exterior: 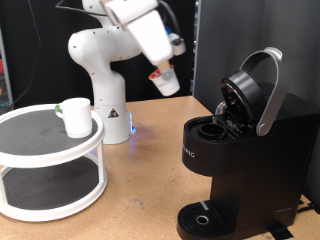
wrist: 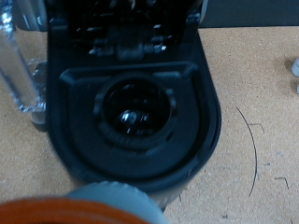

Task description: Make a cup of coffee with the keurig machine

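The black keurig machine [exterior: 235, 150] stands at the exterior view's right with its grey-handled lid [exterior: 262, 85] raised and the pod chamber [exterior: 213, 128] open. My gripper [exterior: 163, 70] hangs above and to the exterior view's left of the machine, shut on a small white pod [exterior: 167, 83] with a red-orange top. In the wrist view the open empty chamber [wrist: 138, 105] lies ahead, and the pod [wrist: 98, 207] is a blurred shape close to the camera. The white cup [exterior: 75, 116] stands on a round white stand [exterior: 50, 165] at the exterior view's left.
The robot's white base [exterior: 108, 100] stands behind the stand on the wooden table [exterior: 140, 190]. The machine's drip tray [exterior: 204, 216] has nothing on it. A clear water tank [wrist: 19, 70] sits beside the chamber. A dark screen [exterior: 255, 40] stands behind the machine.
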`<state>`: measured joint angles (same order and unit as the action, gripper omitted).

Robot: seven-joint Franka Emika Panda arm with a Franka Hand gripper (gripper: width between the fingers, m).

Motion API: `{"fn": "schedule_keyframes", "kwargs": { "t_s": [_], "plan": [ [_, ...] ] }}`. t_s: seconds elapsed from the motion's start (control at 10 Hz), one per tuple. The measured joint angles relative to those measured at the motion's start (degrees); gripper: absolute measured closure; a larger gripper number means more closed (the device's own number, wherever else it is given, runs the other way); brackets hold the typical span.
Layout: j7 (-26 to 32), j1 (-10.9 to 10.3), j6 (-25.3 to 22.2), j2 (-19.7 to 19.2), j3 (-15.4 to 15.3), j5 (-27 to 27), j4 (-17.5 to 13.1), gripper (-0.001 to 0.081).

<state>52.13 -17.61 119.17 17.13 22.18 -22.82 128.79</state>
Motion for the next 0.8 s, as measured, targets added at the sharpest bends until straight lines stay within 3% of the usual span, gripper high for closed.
{"fn": "schedule_keyframes", "kwargs": {
  "t_s": [0.4, 0.8],
  "plan": [
    [-0.89, -2.13, 0.18, -4.51, -2.1, -1.8, -4.08, 0.0357],
    [-0.83, -2.12, 1.47, -4.88, -2.43, -0.92, -3.13, 0.0357]
  ]
}}
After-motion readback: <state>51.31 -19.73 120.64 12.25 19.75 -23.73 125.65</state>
